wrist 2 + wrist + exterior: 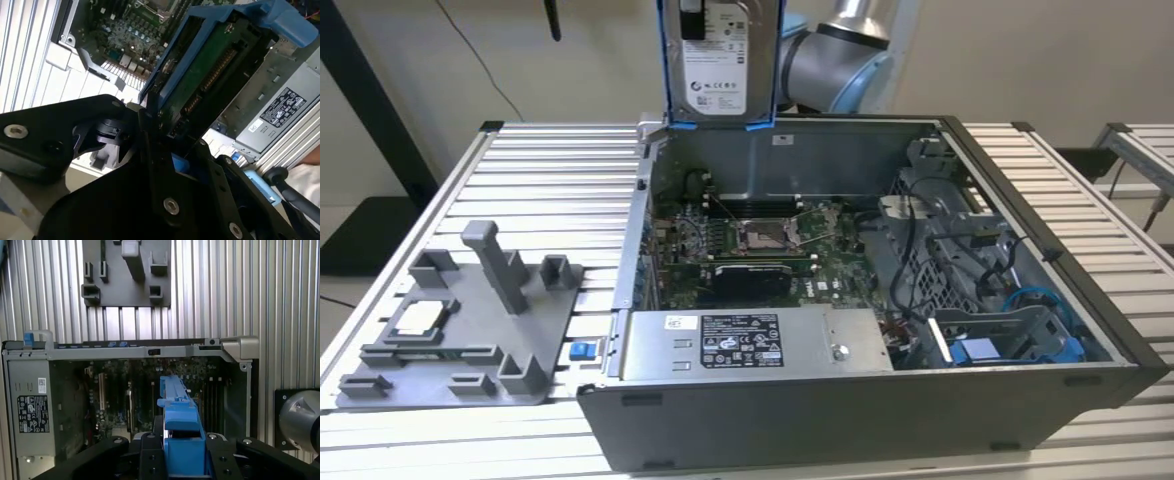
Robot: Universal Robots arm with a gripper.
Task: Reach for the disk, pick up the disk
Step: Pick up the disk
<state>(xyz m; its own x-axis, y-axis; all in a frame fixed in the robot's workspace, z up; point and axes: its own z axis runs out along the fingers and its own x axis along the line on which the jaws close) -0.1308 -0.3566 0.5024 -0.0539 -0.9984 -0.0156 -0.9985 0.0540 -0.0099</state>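
We see the disk (718, 62) lifted clear of the open computer case (1067, 330), hanging upright above the case's back wall in the exterior view, its white label facing the camera and its blue frame running down both long edges. In the second wrist view the pincer (162, 131) is pressed onto the disk (210, 75) at its near end, the black fingers (150, 117) clamped against the blue frame while the green circuit board side faces this camera. In the first wrist view we look along the disk's (176, 410) thin blue edge, which rises from between the black parts of the pincer (184, 452), with the motherboard (135, 395) lying far beneath it inside the case. The silver power supply (747, 343) sits at the case's near side in the exterior view. On the slatted desk (547, 170), to the exterior view's left of the case, stands a grey fixture (460, 330) with a small square chip (420, 320) resting in it, well apart from the disk. Part of the grey arm (834, 60) shows just behind the disk.
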